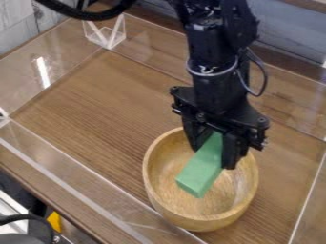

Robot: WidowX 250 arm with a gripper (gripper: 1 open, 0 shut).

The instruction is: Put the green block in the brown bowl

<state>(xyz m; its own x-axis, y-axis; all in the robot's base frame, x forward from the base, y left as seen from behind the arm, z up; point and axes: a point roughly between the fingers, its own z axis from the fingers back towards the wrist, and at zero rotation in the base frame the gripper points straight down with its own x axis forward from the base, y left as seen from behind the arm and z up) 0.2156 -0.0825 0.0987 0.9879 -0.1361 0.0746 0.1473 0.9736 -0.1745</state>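
Observation:
The green block (pixel 197 173) hangs tilted over the inside of the brown bowl (pixel 158 162), its lower end close to the bowl's floor. My black gripper (pixel 215 151) points down from above the bowl and is shut on the block's upper end, with one finger on each side. The bowl stands on the wooden table near its front right part. I cannot tell whether the block's lower end touches the wood of the bowl.
The wooden tabletop (pixel 90 105) is ringed by low clear acrylic walls (pixel 76 191). A small clear acrylic stand (pixel 105 31) sits at the back left. A yellow and black object (pixel 49 225) shows at the bottom left, outside the wall.

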